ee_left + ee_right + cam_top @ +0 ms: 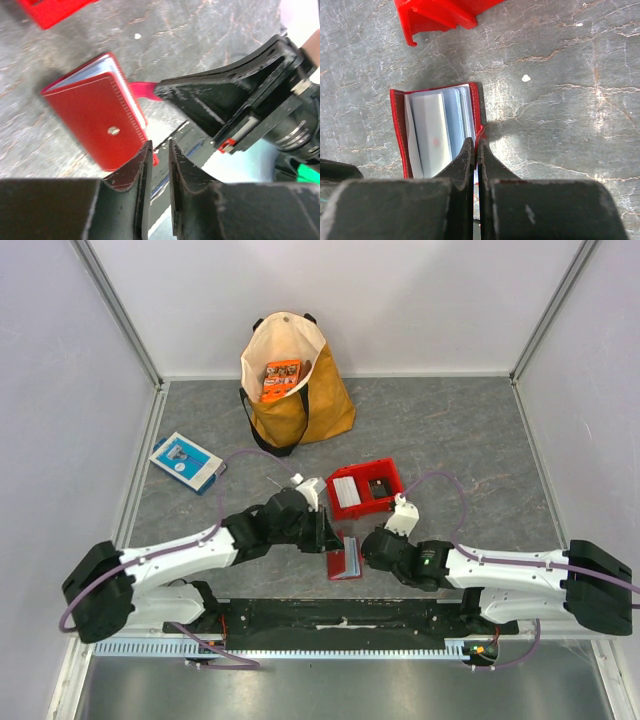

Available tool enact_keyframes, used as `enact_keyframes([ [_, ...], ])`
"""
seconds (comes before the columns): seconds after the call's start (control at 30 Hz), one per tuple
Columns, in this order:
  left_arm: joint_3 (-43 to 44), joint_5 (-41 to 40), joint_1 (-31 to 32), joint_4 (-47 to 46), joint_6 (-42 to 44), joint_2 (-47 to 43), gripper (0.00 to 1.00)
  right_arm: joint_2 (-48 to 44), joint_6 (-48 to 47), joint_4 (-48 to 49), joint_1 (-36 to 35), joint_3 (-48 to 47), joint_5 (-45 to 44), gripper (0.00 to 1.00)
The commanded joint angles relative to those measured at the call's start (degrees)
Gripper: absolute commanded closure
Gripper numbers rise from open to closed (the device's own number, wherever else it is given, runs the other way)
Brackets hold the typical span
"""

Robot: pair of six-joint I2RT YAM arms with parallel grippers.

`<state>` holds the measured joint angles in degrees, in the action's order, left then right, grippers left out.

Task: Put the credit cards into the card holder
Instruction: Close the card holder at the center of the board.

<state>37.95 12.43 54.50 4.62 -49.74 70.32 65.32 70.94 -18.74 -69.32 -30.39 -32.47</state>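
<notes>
The red card holder [345, 562] lies on the grey table between my two grippers. In the right wrist view it [435, 130] is open and shows pale grey pockets. My right gripper [476, 145] is shut on its red cover edge by the tab. In the left wrist view its red outer face with a snap [95, 120] sits just left of my left gripper [159, 150]. The left jaws stand a narrow gap apart and hold nothing. A whitish card [345, 490] and a dark grey card [378, 487] lie in the red bin [392, 472].
A yellow tote bag [300, 410] holding an orange packet [281, 378] stands at the back. A blue-and-white flat box [186, 461] lies at the left. The red bin's corner shows at the top of the right wrist view [440, 15].
</notes>
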Motion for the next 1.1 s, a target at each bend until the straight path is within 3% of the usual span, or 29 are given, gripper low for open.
enact_keyframes([
  [0.0, -5.3, -9.1, 0.3, 4.6, 1.9, -7.2, 0.78, 0.5, 0.2, -0.2, 0.1, -0.9, -2.6, 1.0],
  [0.2, -7.9, -10.8, 0.3, 5.0, 2.8, -7.4, 0.98, 1.6, -0.4, 0.2, 0.0, -1.6, -2.1, 1.0],
  [0.4, -6.4, -7.1, 0.3, -3.8, 3.2, 0.5, 0.98, 1.6, -1.1, 0.7, 0.0, -1.9, -1.7, 1.0],
  [0.63, -1.7, -5.4, 0.3, -3.7, 5.7, 9.9, 0.98, 1.0, -3.5, 2.3, 0.1, -2.1, -0.7, 1.0],
  [1.07, -1.0, -4.3, 1.3, -3.9, 5.8, 16.9, 0.98, 2.8, -6.9, 5.6, 0.0, -3.4, 2.3, 0.99],
])
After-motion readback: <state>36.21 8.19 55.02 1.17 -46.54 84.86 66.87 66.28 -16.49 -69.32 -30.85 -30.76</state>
